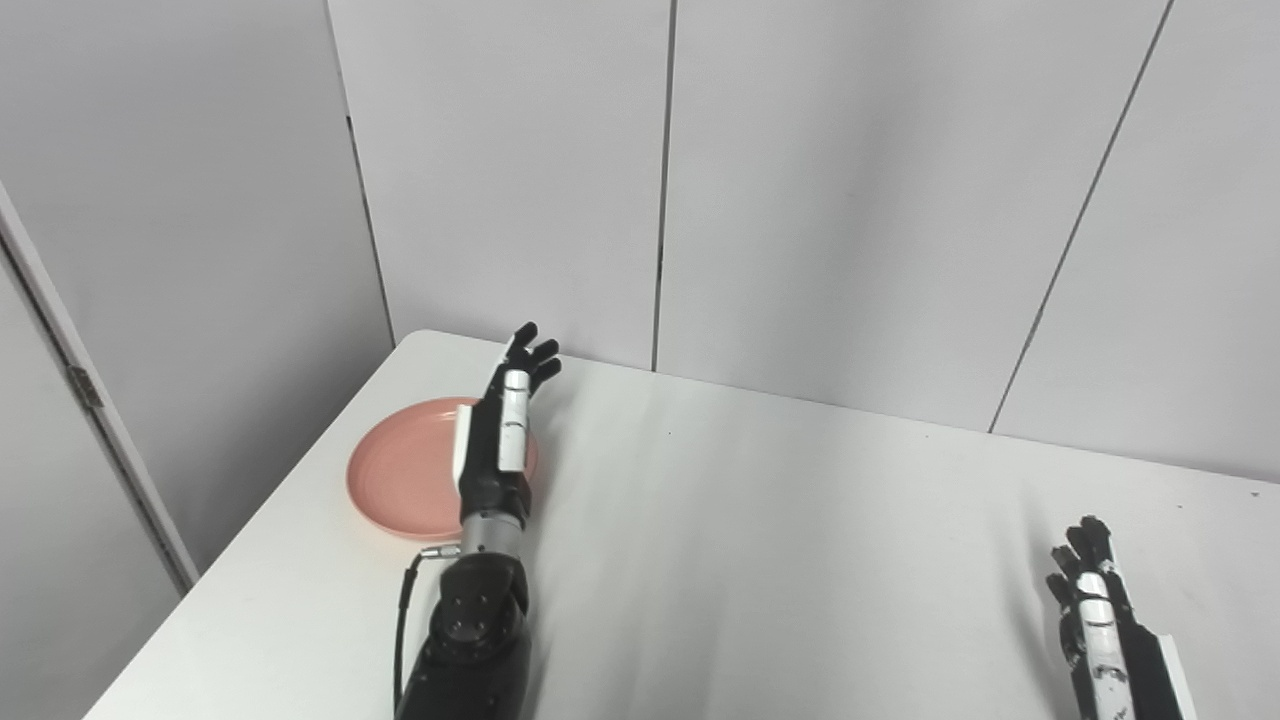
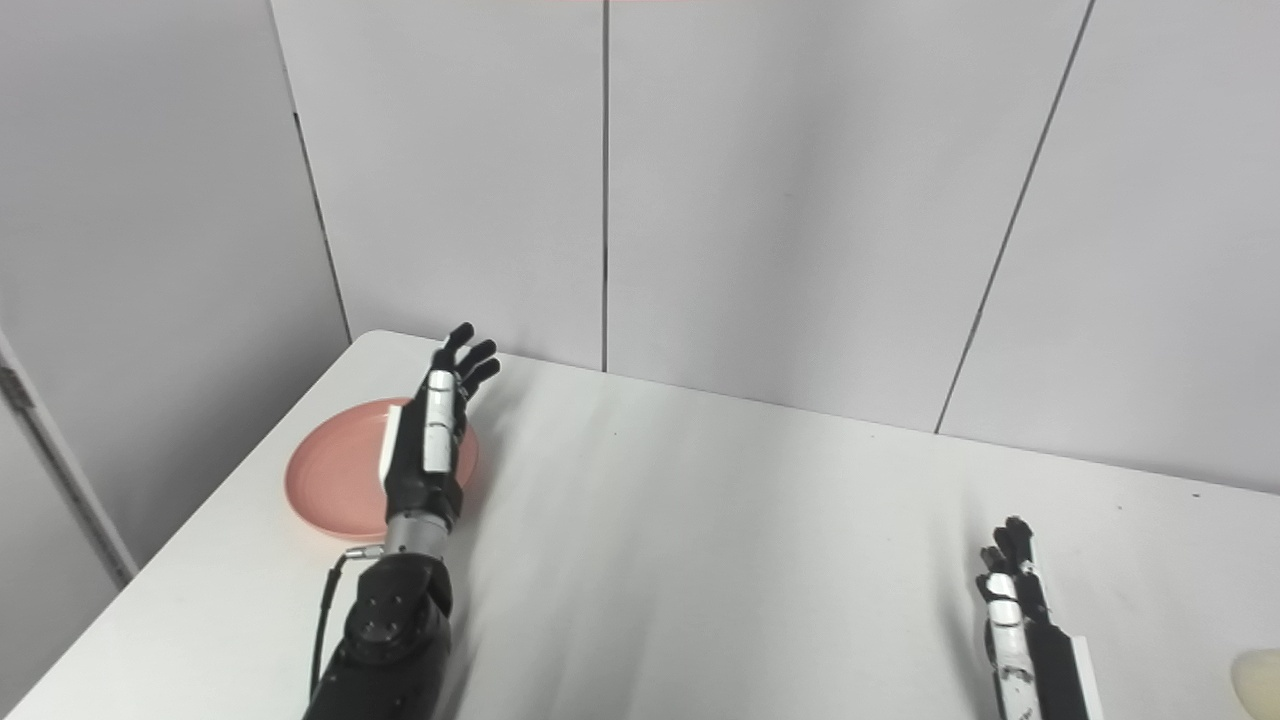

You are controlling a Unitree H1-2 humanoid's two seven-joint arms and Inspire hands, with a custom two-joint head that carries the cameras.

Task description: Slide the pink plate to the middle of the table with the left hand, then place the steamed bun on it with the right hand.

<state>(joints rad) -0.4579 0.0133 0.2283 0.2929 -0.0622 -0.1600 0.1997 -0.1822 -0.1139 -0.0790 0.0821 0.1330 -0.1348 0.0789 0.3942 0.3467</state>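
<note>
Plate: the pink plate [image 1: 400, 475] sat far out at ten o'clock on the white table [image 1: 760, 560], close to the left edge and well apart from the middle, so the slide was not yet done.
Left hand: the left hand [image 1: 505, 425] reached over the plate's three o'clock rim, fingers [image 1: 530, 355] extended and spread, pointing toward twelve o'clock past the plate's far edge. It held nothing.
Why there: judged from the pose, the hand was staged at the side of the plate, edge-on, most likely ready either to drop onto the rim or to hook round the far side. Whether the palm was touching the plate or hovering above it could not be told.
Right hand: the right hand [image 2: 1015, 600] waited low at five o'clock, fingers up and loosely apart, empty, resting at or just over the tabletop.
Bun: the steamed bun [image 2: 1260, 680] showed only as a pale rounded sliver at the right eye view's bottom right corner, at about four o'clock from the right hand and near it. The left eye view did not show it.
Why the wait: the right hand parked beside the bun looked sensible, since its turn comes only once the plate is centred.
Next call: the left hand would need firm contact on the rim, then a push toward three o'clock.
Risk: a shallow plate could slip out from under a light touch.
</note>
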